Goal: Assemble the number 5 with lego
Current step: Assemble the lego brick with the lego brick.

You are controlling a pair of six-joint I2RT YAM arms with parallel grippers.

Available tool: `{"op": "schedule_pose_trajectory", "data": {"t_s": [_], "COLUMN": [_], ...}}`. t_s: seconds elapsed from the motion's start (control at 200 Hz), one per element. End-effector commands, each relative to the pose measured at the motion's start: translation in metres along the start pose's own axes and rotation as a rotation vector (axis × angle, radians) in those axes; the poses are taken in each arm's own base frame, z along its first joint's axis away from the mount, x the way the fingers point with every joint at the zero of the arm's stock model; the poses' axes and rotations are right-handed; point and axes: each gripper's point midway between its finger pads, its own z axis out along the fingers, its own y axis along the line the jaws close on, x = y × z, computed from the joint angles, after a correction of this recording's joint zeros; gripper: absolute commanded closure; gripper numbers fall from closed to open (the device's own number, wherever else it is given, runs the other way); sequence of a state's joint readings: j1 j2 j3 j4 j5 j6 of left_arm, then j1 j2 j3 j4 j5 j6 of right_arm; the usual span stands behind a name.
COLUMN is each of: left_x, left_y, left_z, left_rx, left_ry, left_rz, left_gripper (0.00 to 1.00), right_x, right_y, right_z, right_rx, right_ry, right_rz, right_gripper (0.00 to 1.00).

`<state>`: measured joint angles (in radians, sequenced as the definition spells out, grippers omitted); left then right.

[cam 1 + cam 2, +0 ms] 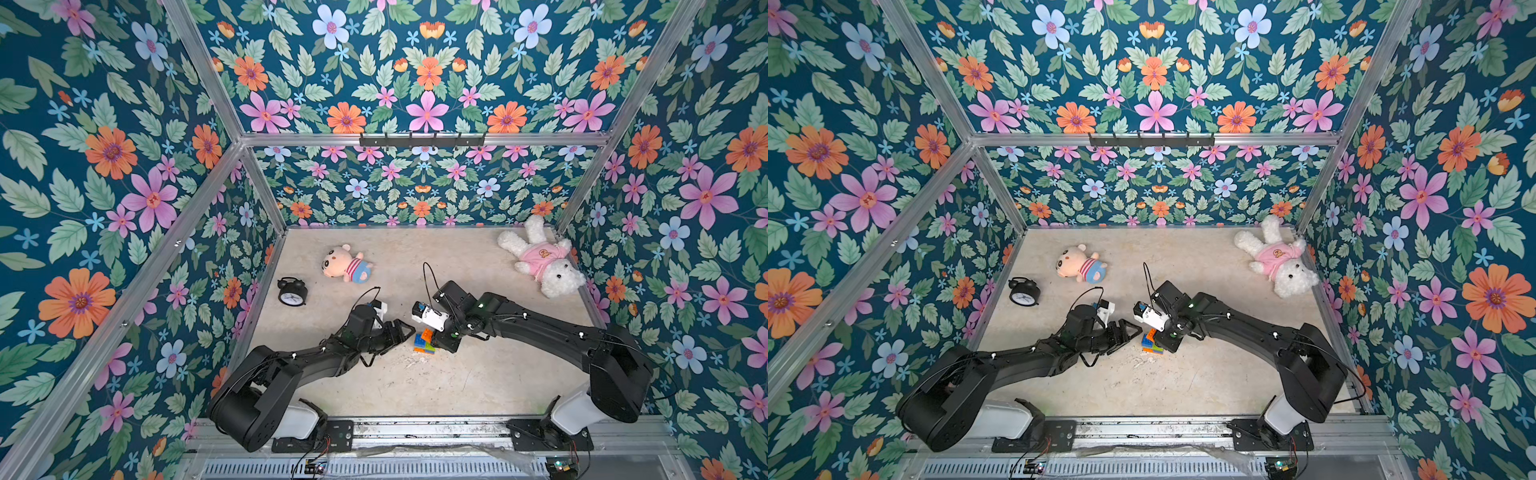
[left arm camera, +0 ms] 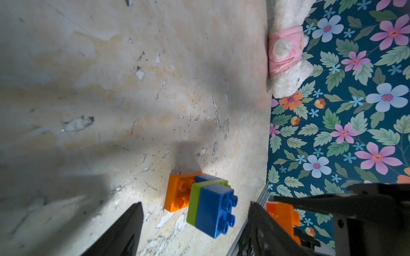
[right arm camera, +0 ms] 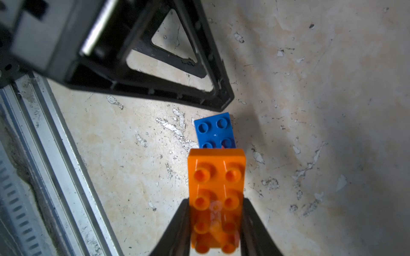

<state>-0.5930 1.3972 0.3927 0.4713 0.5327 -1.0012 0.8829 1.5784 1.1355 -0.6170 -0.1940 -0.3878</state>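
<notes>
Last piece of the 5: my right tool (image 3: 216,202) pinches the orange brick (image 3: 217,175) just above the stack (image 2: 210,206) on the worktop (image 3: 310,110), left tool (image 2: 196,205) spread just beside it. Next I gotta line up studs and press.

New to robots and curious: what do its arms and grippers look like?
The left arm and right arm are black jointed links on white bases, with thin black cables. White boxes sit at the wrists. The left gripper and right gripper have black tapering fingers.
</notes>
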Motion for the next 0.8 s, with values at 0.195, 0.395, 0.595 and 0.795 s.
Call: {"op": "schedule_pose_trajectory", "data": {"t_s": [0.195,0.395,0.595,0.795], "left_x": [-0.006,-0.008,-0.002,0.001], "left_y": [-0.007,-0.013,-0.008,-0.015], "left_z": [-0.002,-0.011,-0.011,-0.011], "left_rx": [0.076,0.093,0.084,0.146], "left_ry": [-0.023,-0.04,-0.02,-0.004], "left_rz": [-0.034,-0.005,-0.006,-0.008], "left_gripper": [0.17,0.14,0.14,0.15], "right_x": [0.004,0.008,-0.005,0.0], "right_y": [0.002,-0.002,-0.005,-0.008], "right_z": [0.005,0.02,0.02,0.024], "right_rx": [-0.037,-0.046,-0.038,-0.025], "right_ry": [0.085,0.147,0.124,0.165], "right_rz": [-0.094,-0.109,-0.124,-0.126], "right_gripper": [0.76,0.77,0.77,0.77]}}
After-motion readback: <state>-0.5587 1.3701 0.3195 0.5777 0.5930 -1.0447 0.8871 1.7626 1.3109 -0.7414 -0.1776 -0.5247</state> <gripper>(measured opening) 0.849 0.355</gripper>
